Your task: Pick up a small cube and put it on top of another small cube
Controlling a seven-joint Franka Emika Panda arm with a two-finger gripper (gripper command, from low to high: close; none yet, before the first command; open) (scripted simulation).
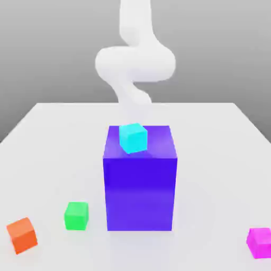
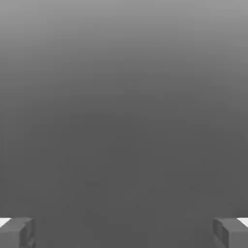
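Observation:
The small magenta cube sits on the white table at the front, on the exterior view's right. The small green cube rests on the table toward the exterior view's left, just beside the big blue block. My white arm curls above and behind that block, far from both cubes. In the hand view my gripper is open. Its two grey fingertips stand wide apart with nothing between them, against a plain grey background.
A tall blue block stands mid-table with a cyan cube on top of it. An orange cube lies at the front on the exterior view's left. The white table runs on past the magenta cube.

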